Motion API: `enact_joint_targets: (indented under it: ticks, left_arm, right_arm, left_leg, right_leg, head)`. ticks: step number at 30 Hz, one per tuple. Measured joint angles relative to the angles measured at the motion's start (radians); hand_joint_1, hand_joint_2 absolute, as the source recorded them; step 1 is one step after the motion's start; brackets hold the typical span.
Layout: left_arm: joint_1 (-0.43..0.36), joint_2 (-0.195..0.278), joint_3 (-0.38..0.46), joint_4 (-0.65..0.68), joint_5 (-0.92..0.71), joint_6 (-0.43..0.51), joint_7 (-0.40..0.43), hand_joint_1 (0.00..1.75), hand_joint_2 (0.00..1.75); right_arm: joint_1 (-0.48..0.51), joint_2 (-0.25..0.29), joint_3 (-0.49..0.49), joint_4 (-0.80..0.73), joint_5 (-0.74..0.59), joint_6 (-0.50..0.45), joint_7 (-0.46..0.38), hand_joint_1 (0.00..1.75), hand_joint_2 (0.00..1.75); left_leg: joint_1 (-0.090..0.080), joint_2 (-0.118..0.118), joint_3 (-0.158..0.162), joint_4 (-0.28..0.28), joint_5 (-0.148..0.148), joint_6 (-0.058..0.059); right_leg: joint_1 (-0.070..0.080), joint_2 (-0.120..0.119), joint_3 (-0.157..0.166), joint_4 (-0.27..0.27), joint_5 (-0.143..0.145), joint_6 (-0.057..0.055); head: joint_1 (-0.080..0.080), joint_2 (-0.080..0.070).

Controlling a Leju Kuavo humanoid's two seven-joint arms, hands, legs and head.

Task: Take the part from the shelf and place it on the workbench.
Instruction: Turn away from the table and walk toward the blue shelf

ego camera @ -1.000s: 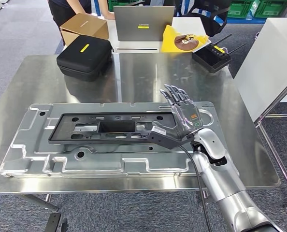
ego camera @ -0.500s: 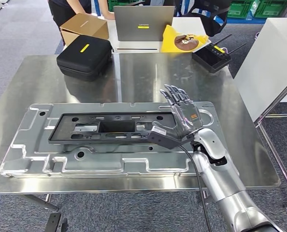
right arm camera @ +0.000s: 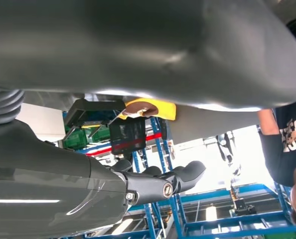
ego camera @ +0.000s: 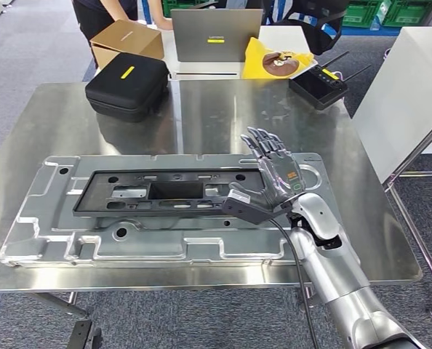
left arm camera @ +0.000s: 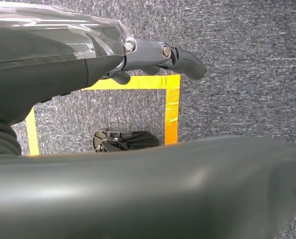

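So the placing looks pretty much done here. The black plastic frame part (ego camera: 158, 193) is seen lying flat inside the recess of a big stamped metal panel (ego camera: 49, 218), which itself is laid on the steel workbench (ego camera: 214, 116). No tilt can be made out, and it seems seated square in that recess.

The right hand (ego camera: 271, 178) is held just beside the part's right end, fingers spread and stretched forward, the thumb (ego camera: 246, 206) stuck out toward the frame's corner. Nothing is clamped in it. Whether the thumb is actually touching the frame or just hovering over the panel can't be told from the head view, and the right wrist view is no help there.

The left hand (left arm camera: 165, 57) is hung down beside the body over grey carpet with yellow floor tape (left arm camera: 171, 104). One dark finger is seen extended and nothing is held, but how the rest of the fingers lie is blocked by the hand's own cover, so its state can't be called.

At the far end of the bench a black zip case (ego camera: 127, 86) is parked, well apart from the part, with a laptop (ego camera: 216, 34) on the table behind.

What's left, as a guess: the right arm needs pulling back clear of the panel without the frame being nudged. The shelf pickup can be counted as finished.
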Motion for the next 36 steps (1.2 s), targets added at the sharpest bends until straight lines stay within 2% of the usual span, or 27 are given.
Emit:
enact_joint_targets:
  ticks: [36]
  left_arm:
    - [0.000, 0.000, 0.000, 0.000, 0.000, 0.000, 0.000, 0.00, 0.00]
  right_arm:
    - [0.000, 0.000, 0.000, 0.000, 0.000, 0.000, 0.000, 0.00, 0.00]
  left_leg:
    - [0.000, 0.000, 0.000, 0.000, 0.000, 0.000]
  right_leg:
    - [0.000, 0.000, 0.000, 0.000, 0.000, 0.000]
  head:
    - [0.000, 0.000]
